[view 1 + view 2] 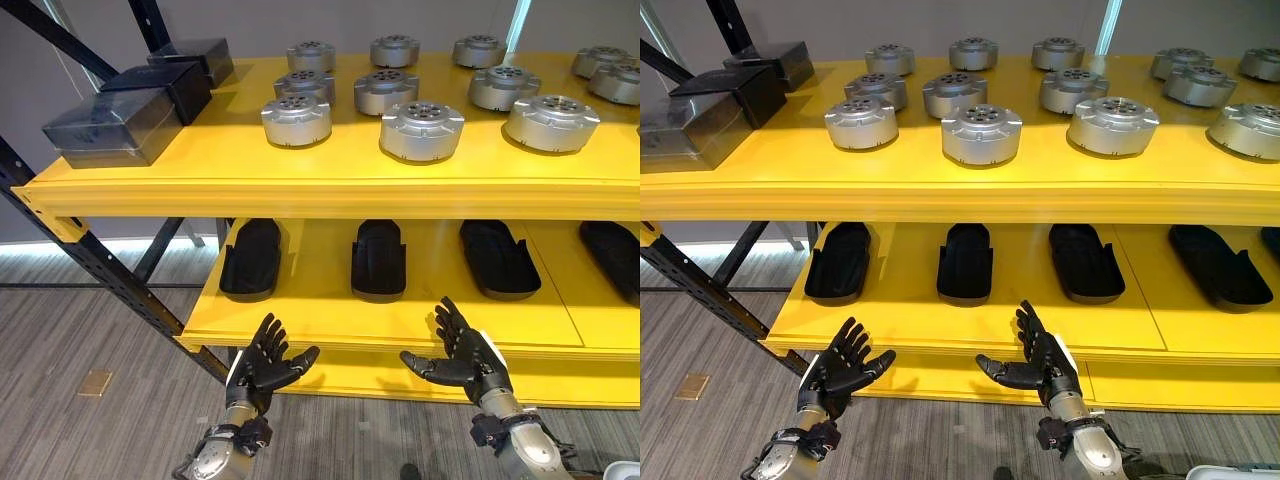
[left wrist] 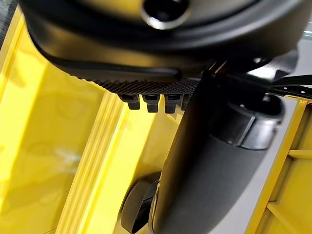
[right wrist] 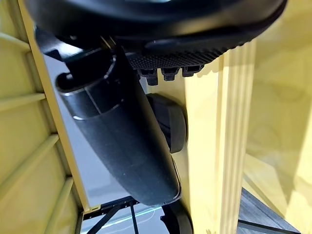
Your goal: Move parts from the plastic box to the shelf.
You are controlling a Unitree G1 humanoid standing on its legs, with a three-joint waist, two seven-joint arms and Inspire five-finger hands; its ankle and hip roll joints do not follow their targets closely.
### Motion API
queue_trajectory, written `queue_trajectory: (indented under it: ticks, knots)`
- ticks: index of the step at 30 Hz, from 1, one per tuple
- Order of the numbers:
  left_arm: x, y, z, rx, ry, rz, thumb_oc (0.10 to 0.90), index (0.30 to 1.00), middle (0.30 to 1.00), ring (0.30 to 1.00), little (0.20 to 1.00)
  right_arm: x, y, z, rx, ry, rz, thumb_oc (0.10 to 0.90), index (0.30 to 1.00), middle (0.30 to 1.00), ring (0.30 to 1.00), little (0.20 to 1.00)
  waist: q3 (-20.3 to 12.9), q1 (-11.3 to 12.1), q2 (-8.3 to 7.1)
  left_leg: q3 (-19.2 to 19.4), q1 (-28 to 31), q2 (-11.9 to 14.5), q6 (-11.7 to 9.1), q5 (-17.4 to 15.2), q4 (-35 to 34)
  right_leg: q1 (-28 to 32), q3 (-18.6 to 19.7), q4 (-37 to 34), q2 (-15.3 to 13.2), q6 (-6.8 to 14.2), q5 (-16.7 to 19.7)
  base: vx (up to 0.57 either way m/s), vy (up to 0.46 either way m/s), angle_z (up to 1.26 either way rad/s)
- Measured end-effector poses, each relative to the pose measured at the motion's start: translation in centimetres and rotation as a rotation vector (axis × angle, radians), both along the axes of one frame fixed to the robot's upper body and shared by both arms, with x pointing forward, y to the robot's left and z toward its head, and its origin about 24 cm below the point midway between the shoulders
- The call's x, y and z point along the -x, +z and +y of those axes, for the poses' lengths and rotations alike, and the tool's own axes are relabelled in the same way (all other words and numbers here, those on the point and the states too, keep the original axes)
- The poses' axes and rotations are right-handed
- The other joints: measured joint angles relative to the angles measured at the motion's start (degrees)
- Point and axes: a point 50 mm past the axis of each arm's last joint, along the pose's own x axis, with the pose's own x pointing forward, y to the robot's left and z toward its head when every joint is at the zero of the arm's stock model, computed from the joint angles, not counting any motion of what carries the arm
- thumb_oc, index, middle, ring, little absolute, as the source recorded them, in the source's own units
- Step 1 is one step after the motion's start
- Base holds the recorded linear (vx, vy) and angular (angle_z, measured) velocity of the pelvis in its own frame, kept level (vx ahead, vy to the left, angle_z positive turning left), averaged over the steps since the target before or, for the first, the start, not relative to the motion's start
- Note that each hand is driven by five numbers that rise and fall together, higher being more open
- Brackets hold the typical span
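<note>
My left hand (image 1: pixel 262 362) and right hand (image 1: pixel 468 358) hover palm-in before the front edge of the yellow lower shelf (image 1: pixel 330 320), both open and empty. Several black elongated parts (image 1: pixel 379 258) lie in a row on that lower shelf. The upper shelf (image 1: pixel 330 170) holds several silver round motor parts (image 1: pixel 421 130) and dark plastic boxes (image 1: pixel 115 125) at its left end. In the left wrist view the thumb (image 2: pixel 204 185) stands out over the yellow shelf edge (image 2: pixel 92 161), and the right wrist view shows the thumb (image 3: pixel 126 146) beside a black part (image 3: pixel 170 122).
A black steel shelf frame (image 1: pixel 90 260) runs diagonally at the left. Grey wood-pattern floor (image 1: pixel 90 340) lies below, with a small tan square (image 1: pixel 96 382) on it. A white object corner (image 1: pixel 625 470) shows at the lower right.
</note>
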Motion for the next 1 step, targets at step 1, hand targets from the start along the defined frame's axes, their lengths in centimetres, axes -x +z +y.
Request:
queue_trajectory:
  ticks: [1]
  knots:
    - [-0.01,0.01,0.01,-0.009,-0.002,0.000,0.900,1.000,1.000,1.000,1.000,-0.08,0.06,-0.04,-0.001,-0.005,-0.003,0.900,1.000,1.000,1.000,1.000,0.0,0.0,-0.06,0.0,0.0,0.0,0.0,0.0,0.0,0.1,0.0,-0.3,0.0,0.1,0.1,0.01,0.000,-0.03]
